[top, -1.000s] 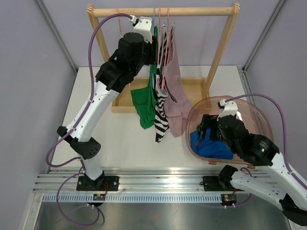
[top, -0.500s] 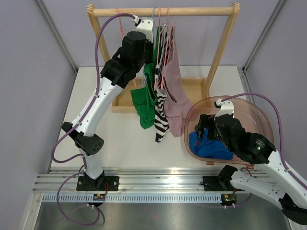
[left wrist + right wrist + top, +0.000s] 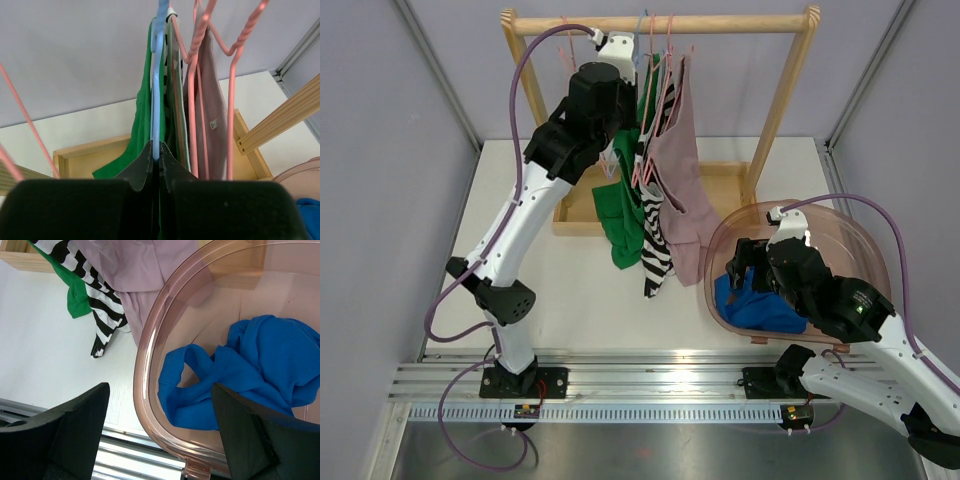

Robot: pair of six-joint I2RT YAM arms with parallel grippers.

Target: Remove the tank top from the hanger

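Grey walls [image 3: 740, 90] on three sides, white table [image 3: 580, 290] below, metal rail [image 3: 650, 385] along the near edge.

At near right, right gripper [image 3: 159, 390] spread wide above the rim of a clear pink bowl [image 3: 145, 340], gripping nothing. Inside the bowl, a crumpled blue garment [image 3: 260, 360]; possibly one piece dealt with already, though not certain from here.

Farther back, toward the left, left gripper [image 3: 156, 150] raised high, jaws pinched tight on the lower part of a blue hanger [image 3: 157, 75]. Draped from that hanger, as far as can be judged, the green tank top [image 3: 617, 215], straps up at the bar, body trailing down toward the table. Just right of it, a black-and-white striped top [image 3: 657, 255] and a mauve top [image 3: 680, 190], both on pink hangers [image 3: 232, 75], all pressed close together.

At the far end, a wooden rack [image 3: 720, 22] with its bar across the top and a shallow wooden tray [image 3: 725, 185] as its base.

Progress: early. Hanger gripped, but garment not yet off it. Left to do: slipping the straps off the hanger arms, most likely with the free right gripper, then setting the top down.
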